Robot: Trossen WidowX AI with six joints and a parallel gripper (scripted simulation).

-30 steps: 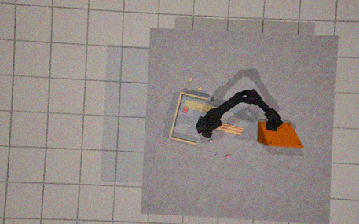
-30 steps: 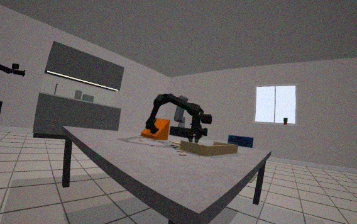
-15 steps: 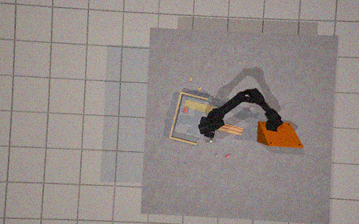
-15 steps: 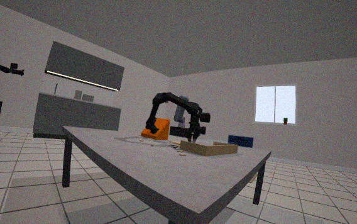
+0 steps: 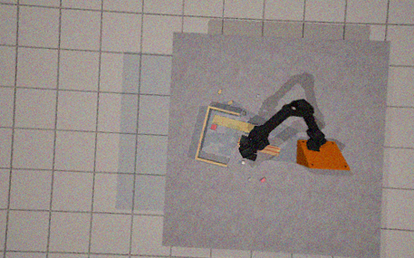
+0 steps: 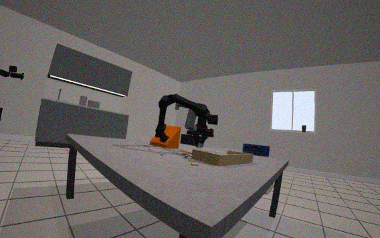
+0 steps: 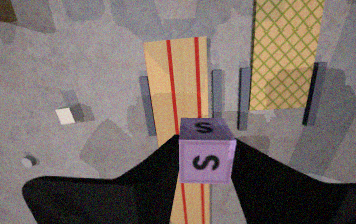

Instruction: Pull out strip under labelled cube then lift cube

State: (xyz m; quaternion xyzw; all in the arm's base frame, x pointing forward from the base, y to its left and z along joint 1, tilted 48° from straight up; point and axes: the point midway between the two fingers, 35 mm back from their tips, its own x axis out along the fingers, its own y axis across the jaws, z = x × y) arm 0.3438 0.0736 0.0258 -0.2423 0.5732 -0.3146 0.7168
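Observation:
The purple cube [image 7: 207, 172] with a black S on its faces is held between the fingers; it also shows small in the exterior view [image 6: 200, 145], above the table. My gripper [image 7: 201, 140] [image 6: 200, 143] is shut on it. In the top view the arm hides the cube. The strip with two red lines [image 7: 184, 75] [image 5: 272, 150] lies below the cube, its far end in sight between two low rails. The yellow strip with green crosshatch [image 7: 286, 45] [image 5: 229, 122] lies beside it, partly inside the wooden frame. Contact between cube and striped strip is not visible.
The wooden three-sided frame [image 5: 201, 135] [image 6: 217, 160] opens towards the arm. A red block [image 5: 214, 126] is inside it. Blue-grey rails [image 7: 217, 92] [image 7: 243, 97] flank the strips. A small white block [image 7: 65, 116], a pink piece [image 5: 263, 179] and an orange base [image 5: 327, 156] [image 6: 172, 138] are nearby.

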